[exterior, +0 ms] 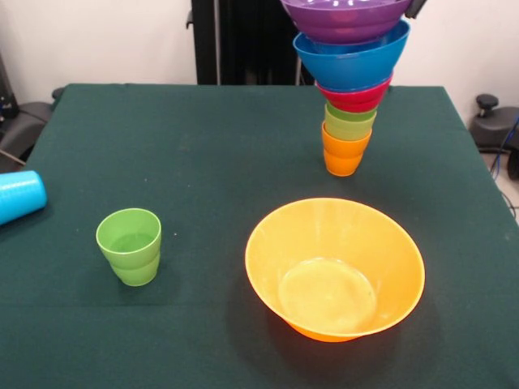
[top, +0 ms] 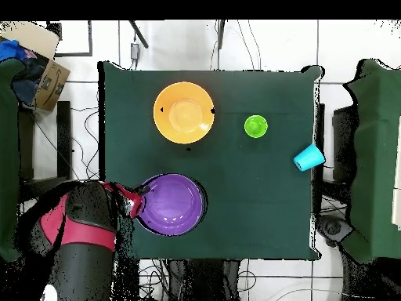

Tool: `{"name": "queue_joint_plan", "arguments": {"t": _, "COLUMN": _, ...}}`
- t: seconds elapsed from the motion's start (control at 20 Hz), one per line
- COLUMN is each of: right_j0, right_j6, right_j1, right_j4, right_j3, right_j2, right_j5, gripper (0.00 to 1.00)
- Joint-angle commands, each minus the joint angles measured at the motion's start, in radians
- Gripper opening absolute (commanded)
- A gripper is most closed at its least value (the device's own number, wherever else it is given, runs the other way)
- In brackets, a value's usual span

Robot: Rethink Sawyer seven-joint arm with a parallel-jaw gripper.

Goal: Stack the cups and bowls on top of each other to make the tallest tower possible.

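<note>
The tower (exterior: 350, 81) stands at the table's far right in the front view. Its lowest piece is an orange cup (exterior: 343, 154). Above that come two green cup rims (exterior: 349, 121), a red bowl (exterior: 354, 96), a blue bowl (exterior: 351, 61) and the wide purple bowl (exterior: 345, 16) on top. No yellow cup or second blue bowl shows. From overhead only the purple bowl (top: 172, 204) is seen. My gripper (top: 131, 201) is at the purple bowl's rim, and a dark tip (exterior: 415, 7) shows there in the front view. The large orange bowl (exterior: 334, 267) stands alone.
A green stepped cup (exterior: 130, 245) stands upright at the near left and also shows in the overhead view (top: 255, 125). A light blue cup (exterior: 18, 195) lies on its side at the table's left edge. The red and black arm (top: 82, 231) reaches in over the green table (top: 235, 219).
</note>
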Motion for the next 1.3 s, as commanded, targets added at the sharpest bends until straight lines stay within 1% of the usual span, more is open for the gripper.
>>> {"name": "queue_joint_plan", "arguments": {"t": 0.05, "right_j0": 0.006, "right_j6": -0.015, "right_j1": 0.055, "right_j4": -0.056, "right_j3": -0.018, "right_j2": 0.052, "right_j5": -0.017, "gripper": 0.00}}
{"name": "queue_joint_plan", "arguments": {"t": 1.3, "right_j0": 0.031, "right_j6": 0.032, "right_j1": 0.100, "right_j4": -0.071, "right_j3": -0.040, "right_j2": 0.029, "right_j5": -0.043, "gripper": 0.00}}
